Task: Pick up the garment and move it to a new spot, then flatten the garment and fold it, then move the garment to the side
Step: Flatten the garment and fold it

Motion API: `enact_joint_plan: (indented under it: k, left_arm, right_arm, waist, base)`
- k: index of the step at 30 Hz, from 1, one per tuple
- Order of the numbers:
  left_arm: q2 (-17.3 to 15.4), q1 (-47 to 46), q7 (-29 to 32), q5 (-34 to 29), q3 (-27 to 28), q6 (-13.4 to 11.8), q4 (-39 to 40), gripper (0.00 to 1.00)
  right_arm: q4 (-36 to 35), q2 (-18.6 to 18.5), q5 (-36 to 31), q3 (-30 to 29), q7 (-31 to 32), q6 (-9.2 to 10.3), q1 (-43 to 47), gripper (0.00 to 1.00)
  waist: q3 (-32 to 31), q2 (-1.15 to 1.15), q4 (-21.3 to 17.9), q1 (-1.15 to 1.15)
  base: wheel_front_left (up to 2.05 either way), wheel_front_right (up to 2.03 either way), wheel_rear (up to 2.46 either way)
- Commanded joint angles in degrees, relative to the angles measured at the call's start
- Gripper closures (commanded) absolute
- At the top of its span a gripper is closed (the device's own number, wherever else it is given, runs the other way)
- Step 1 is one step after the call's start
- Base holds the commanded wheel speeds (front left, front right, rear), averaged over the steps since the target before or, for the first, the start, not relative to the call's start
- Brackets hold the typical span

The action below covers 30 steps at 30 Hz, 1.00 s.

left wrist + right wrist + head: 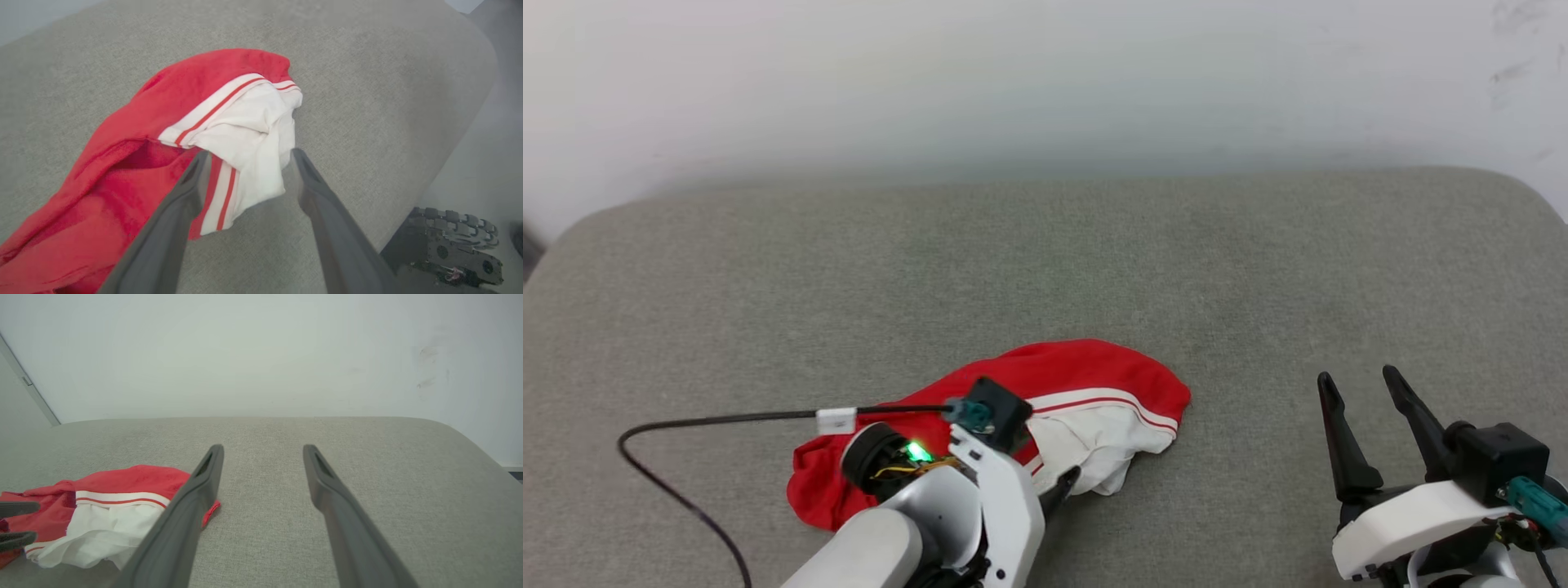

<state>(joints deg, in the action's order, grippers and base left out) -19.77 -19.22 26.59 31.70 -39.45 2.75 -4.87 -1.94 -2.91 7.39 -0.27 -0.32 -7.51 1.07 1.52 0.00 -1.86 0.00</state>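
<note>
The garment (1086,384) lies crumpled on the grey cushion near its front middle, red body up and a white sleeve (249,139) with red-striped trim folded on top. Its letters and numbers are hidden. My left gripper (250,157) is open, its two fingers standing either side of the white sleeve's lower part. In the head view the left wrist covers the shirt's left half, and one dark fingertip (1066,482) shows by the sleeve. My right gripper (1364,384) is open and empty over bare cushion to the right of the garment (122,486).
The grey cushion (1045,261) runs back to a white wall (1045,82). A black cable (686,425) loops from the left wrist out to the left. In the left wrist view the cushion's edge drops to the floor beside dark robot base parts (449,245).
</note>
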Motion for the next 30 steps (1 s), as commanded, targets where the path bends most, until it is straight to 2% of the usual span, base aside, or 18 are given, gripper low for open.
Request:
enact_joint_plan:
  k: [1, 7, 8, 9, 10, 11, 13, 17, 22, 26, 30]
  left_arm:
    - [0.04, -1.15, 1.22, 0.23, -0.71, 0.58, -0.02, 0.00]
    - [-0.48, -4.22, 6.70, 0.06, -4.41, 2.73, -1.35, 0.00]
    - [-0.57, -4.58, 7.37, 0.18, -4.90, 2.81, -1.71, 0.07]
    - [-0.73, -4.93, 8.14, 0.24, -5.40, 3.09, -2.12, 0.32]
    - [-1.06, -5.36, 8.78, -0.04, -5.85, 3.27, -2.53, 0.49]
    - [-1.13, -5.74, 9.00, -0.08, -6.13, 3.29, -2.78, 0.56]
    - [-1.37, -6.34, 9.44, -0.19, -6.69, 3.59, -3.35, 1.00]
    - [-1.86, -7.06, 7.74, -0.54, -6.44, 3.65, -3.15, 1.00]
    - [-3.57, -7.85, 4.88, -1.62, -4.63, 2.52, -0.63, 1.00]
    - [-6.21, -7.58, 2.45, -2.39, -1.43, -0.01, 2.54, 1.00]
    - [-9.42, -4.68, -0.07, -1.37, 3.46, -4.39, 5.09, 1.00]
  right_arm:
    - [0.02, 0.05, 0.11, 0.15, -0.32, 0.03, -0.99, 0.00]
    - [1.04, 0.04, 0.71, 0.31, -1.19, 0.03, -2.35, 0.00]
    - [1.22, 0.05, 0.90, 0.36, -1.32, 0.03, -2.53, 0.00]
    - [1.34, 0.05, 0.96, 0.45, -1.41, 0.03, -2.61, 0.00]
    - [1.53, 0.06, 1.03, 0.52, -1.63, 0.04, -2.77, 0.00]
    - [1.70, 0.05, 1.07, 0.54, -1.76, 0.03, -3.05, 0.00]
    - [1.98, 0.04, 1.14, 0.55, -1.99, 0.04, -3.59, 0.00]
    - [2.76, 0.05, 1.29, 0.17, -2.40, 0.04, -3.53, 0.00]
    - [3.38, 0.05, 1.72, -0.72, -2.58, 0.03, -2.99, 0.00]
    - [3.57, 0.05, 1.76, -0.80, -2.45, 0.03, -3.18, 0.00]
    - [3.53, 0.05, 1.86, -0.97, -2.39, 0.03, -3.08, 0.00]
  waist:
    - [0.97, 0.00, -0.66, 0.00]
    - [3.34, 0.00, -1.98, 0.00]
    - [3.64, 0.00, -2.19, 0.00]
    - [3.95, 0.00, -2.38, 0.00]
    - [4.23, 0.00, -2.56, 0.00]
    - [4.48, 0.00, -2.75, 0.00]
    - [4.83, 0.00, -2.98, 0.00]
    - [4.96, 0.00, -3.04, 0.00]
    - [4.42, 0.00, -1.81, 0.00]
    - [3.81, 0.00, -0.62, 0.00]
    - [3.43, 0.00, 0.26, 0.00]
  base:
    - [0.00, 0.00, 0.00]
    - [0.00, 0.00, 0.00]
    - [0.00, 0.00, 0.00]
    - [0.00, 0.00, 0.00]
    - [0.00, 0.00, 0.00]
    - [0.00, 0.00, 0.00]
    - [0.00, 0.00, 0.00]
    - [0.00, 0.00, 0.00]
    - [0.00, 0.00, 0.00]
    - [0.00, 0.00, 0.00]
    - [0.00, 0.00, 0.00]
